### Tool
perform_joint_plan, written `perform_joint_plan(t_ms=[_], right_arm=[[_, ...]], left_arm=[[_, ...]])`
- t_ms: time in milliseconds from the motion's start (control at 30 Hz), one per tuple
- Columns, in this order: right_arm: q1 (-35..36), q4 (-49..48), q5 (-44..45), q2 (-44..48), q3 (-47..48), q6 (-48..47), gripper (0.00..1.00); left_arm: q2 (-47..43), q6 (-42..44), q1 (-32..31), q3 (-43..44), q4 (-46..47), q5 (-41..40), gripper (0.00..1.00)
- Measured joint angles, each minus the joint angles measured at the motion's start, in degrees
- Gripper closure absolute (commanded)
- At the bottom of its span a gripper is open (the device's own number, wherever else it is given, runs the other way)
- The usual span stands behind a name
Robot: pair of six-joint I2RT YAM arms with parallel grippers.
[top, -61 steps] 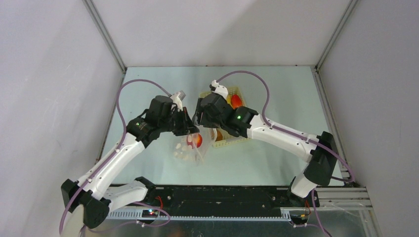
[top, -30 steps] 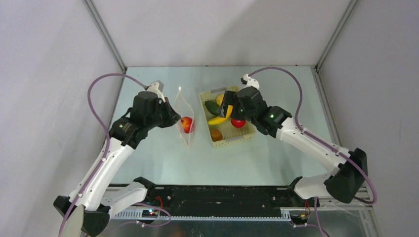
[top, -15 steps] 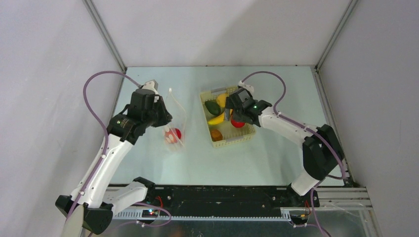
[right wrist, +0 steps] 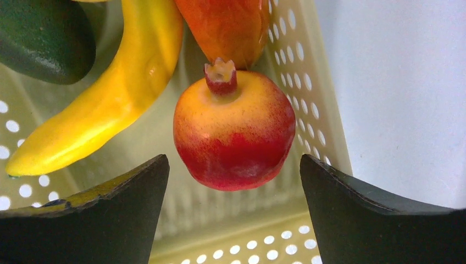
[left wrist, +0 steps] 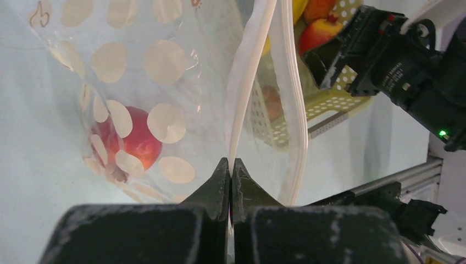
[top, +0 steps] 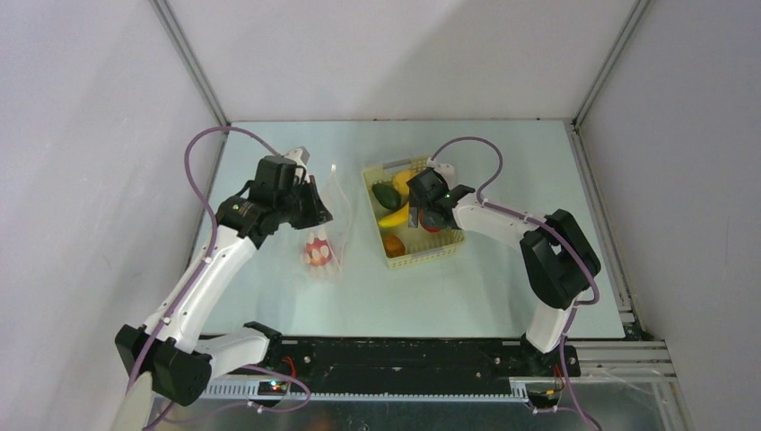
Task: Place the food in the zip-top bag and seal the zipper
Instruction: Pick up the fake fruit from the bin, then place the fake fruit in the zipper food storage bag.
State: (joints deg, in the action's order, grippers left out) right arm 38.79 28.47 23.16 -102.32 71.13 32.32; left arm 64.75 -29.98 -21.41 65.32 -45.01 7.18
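The right gripper (right wrist: 233, 165) hangs low over the pale yellow basket (right wrist: 310, 77), its jaws spread wide with nothing in them; the toy pomegranate (right wrist: 233, 132) lies dead ahead, centred in the gap and touching neither finger, its crowned end pointing away from the wrist; being nearly round, it gives no long axis to line up with, so a straight advance and a squeeze should do; the banana (right wrist: 104, 93) slants just beside it, and the orange piece (right wrist: 228, 25) meets its crown beyond. The left gripper (left wrist: 231, 168), well apart to the left, is clamped on the zipper (left wrist: 242, 99) of the dotted zip-top bag (left wrist: 165, 60), holding it up with one red fruit (left wrist: 134, 140) inside; the mouth gapes toward the basket; the right arm is plainly nearer the remaining food.
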Motion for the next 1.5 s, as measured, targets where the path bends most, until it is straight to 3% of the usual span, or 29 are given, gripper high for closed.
perform_joint_plan(t_ms=[467, 567, 733, 933, 1300, 1500], right_arm=[[-0.07, -5.99, 2.54, -5.57, 1.68, -1.14, 0.15], [-0.09, -6.69, 3.06, -6.71, 2.03, -1.09, 0.24], [-0.07, -6.84, 3.54, -6.97, 2.14, -0.94, 0.48], [0.37, -5.9, 4.17, -6.62, 2.19, -1.01, 0.64], [3.19, -2.69, 4.17, 6.08, 2.16, -0.87, 0.71], [3.26, -5.64, -7.02, 15.63, 0.13, -0.98, 0.75]], left_arm=[[-0.04, 0.0, 0.02, -0.92, 2.93, 5.38, 1.0], [-0.04, 0.0, 0.02, -0.92, 3.06, 5.55, 1.0], [-0.28, 0.0, 0.02, -0.94, 3.39, 5.55, 1.0], [-0.81, -0.02, 0.02, -1.05, 3.5, 5.57, 1.0], [-1.68, -0.02, 0.02, -1.84, 3.74, 5.64, 1.0], [-2.29, -0.07, 0.02, -1.84, 3.8, 6.51, 1.0]])
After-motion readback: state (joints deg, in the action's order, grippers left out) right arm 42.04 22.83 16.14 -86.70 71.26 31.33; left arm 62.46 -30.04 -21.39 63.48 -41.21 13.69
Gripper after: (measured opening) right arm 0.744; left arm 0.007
